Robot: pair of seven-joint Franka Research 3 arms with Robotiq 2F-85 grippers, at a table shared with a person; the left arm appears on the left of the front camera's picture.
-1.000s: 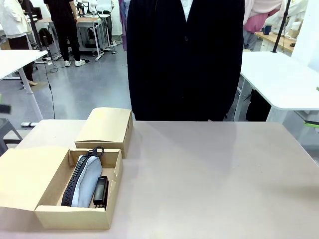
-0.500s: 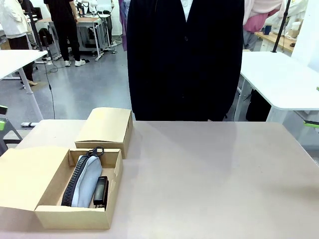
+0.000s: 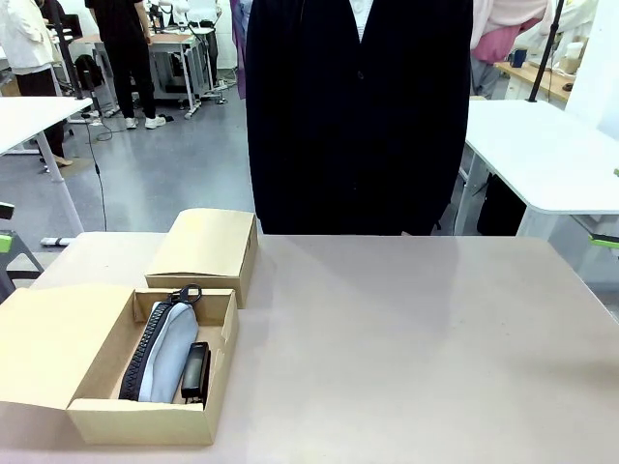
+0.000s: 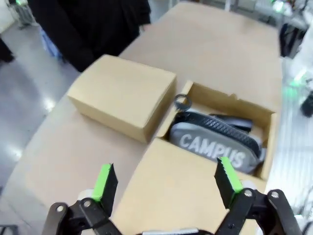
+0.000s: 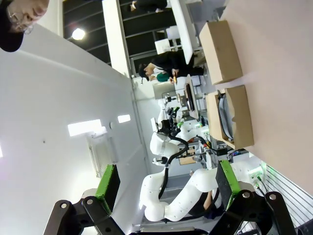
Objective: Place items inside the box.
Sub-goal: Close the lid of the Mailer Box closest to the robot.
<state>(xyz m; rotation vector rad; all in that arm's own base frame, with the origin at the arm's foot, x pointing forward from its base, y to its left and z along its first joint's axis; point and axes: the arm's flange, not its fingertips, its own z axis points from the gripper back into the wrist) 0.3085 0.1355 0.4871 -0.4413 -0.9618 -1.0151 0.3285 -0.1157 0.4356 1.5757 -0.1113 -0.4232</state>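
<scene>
Since a moment ago almost nothing moves; only a green-padded part at the front view's left edge shifts slightly; the grey pencil case (image 3: 166, 350) and a black stapler (image 3: 196, 372) lie in the open box (image 3: 145, 422), so packing looks part done. The left claw (image 4: 166, 182) gapes wide off to the left of the box; the right claw (image 5: 166, 182) is wide, empty. A closed box (image 3: 205, 246) sits just behind on the beige counter (image 3: 416, 338); a person (image 3: 358, 116) stands opposite; white tables beyond.

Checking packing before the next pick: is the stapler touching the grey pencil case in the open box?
Touching. Front view: the black stapler lies pressed along the side of the grey pencil case inside the open box, no gap between them.
</scene>
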